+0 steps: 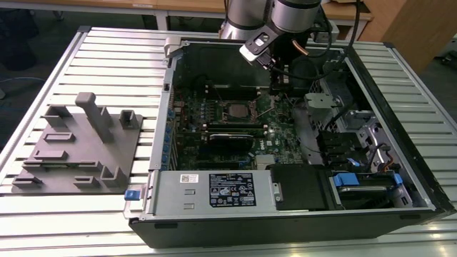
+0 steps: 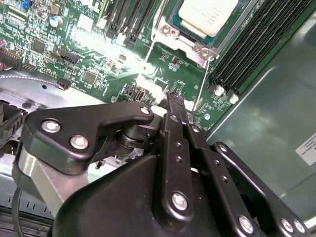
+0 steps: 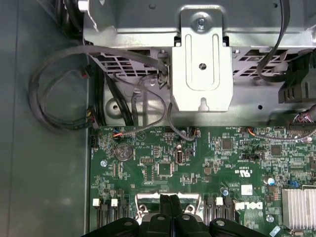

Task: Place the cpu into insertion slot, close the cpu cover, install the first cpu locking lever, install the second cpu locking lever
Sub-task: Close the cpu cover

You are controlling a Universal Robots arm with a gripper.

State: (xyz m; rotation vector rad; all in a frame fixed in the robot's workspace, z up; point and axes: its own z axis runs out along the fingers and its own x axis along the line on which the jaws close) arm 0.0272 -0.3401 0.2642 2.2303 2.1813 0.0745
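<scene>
— Exterior view, biggest first: slatted counter [image 1: 85, 53], carrying an open computer case [image 1: 286, 233] on its side, with a grey fixture block [image 1: 78, 160] close beside it toward the exterior view's left.
— And inside the case?
— Green motherboard [image 1: 192, 142], with the insertion slot [image 1: 234, 111] near its middle and the arm reaching down just beyond it.
— Closer in, second wrist view?
— Silvery cpu cover [image 2: 163, 30], seemingly lying down around the cpu [image 2: 205, 15], seated in the slot with its pale metal face up. Two thin wire levers beside it, near lever [image 2: 202, 81] and far lever [image 2: 146, 57], apparently standing free, not hooked down.
— State of the hand [image 2: 173, 101]?
— Closed, fingers pressed together, nothing visible between them. Tips just beside the free end of the near lever; touching or not, hard to say.
— Handling?
— Probably light, stiff and slick, that chip. Likely fragile on the underside, so best taken by the edges only. As for the levers: springy wire, best caught near the bent end.
</scene>
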